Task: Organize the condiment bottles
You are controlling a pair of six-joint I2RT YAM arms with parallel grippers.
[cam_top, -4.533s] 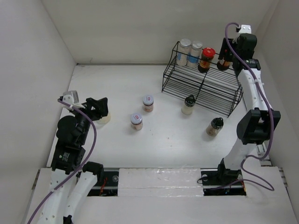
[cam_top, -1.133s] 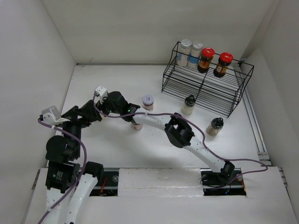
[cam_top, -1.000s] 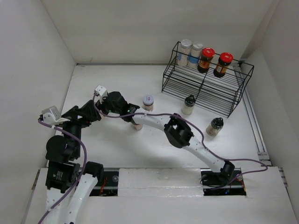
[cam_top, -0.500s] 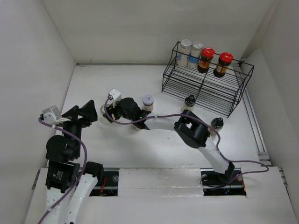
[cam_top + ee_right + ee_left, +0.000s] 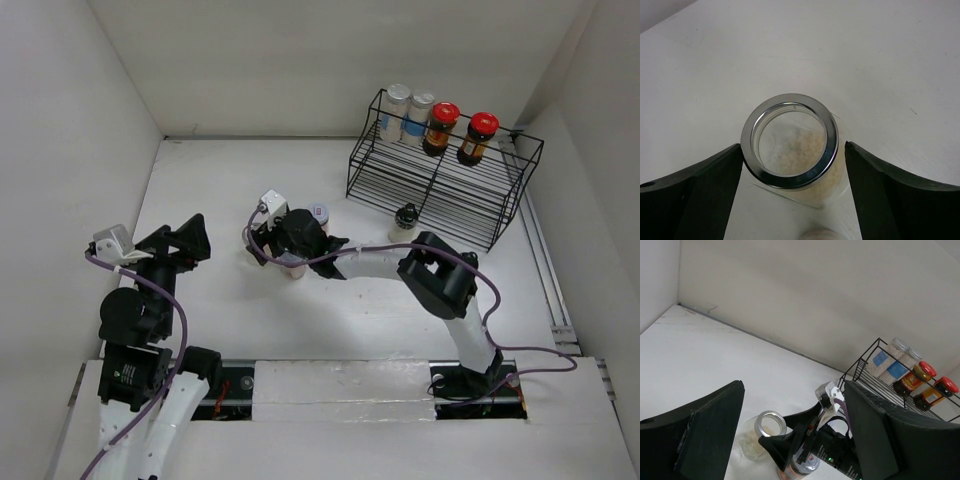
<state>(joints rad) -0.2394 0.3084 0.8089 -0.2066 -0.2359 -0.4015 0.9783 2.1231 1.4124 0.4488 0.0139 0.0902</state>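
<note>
A clear jar with a silver rim and pale contents (image 5: 790, 145) stands on the table between the fingers of my right gripper (image 5: 792, 148). The jaws are open and there is a gap on the right side. In the top view the right gripper (image 5: 266, 246) reaches far left, over a pink-filled silver-lidded jar (image 5: 293, 268). A second such jar (image 5: 318, 214) stands behind it. A black-capped shaker (image 5: 405, 221) stands by the rack. Two clear jars (image 5: 398, 100) and two red-lidded dark jars (image 5: 444, 116) sit on the rack's top shelf. My left gripper (image 5: 187, 243) is open, empty and raised. The other black-capped shaker is hidden.
The black wire rack (image 5: 440, 185) stands at the back right. My right arm (image 5: 380, 262) lies across the middle of the table. White walls close in the left, back and right sides. In the left wrist view the right gripper (image 5: 786, 434) sits beside the clear jar (image 5: 764, 432).
The right arm left the rack, with the second red-lidded jar now on it, and swung across to the left. Over the last second its gripper slid rightward. The left arm barely moved.
</note>
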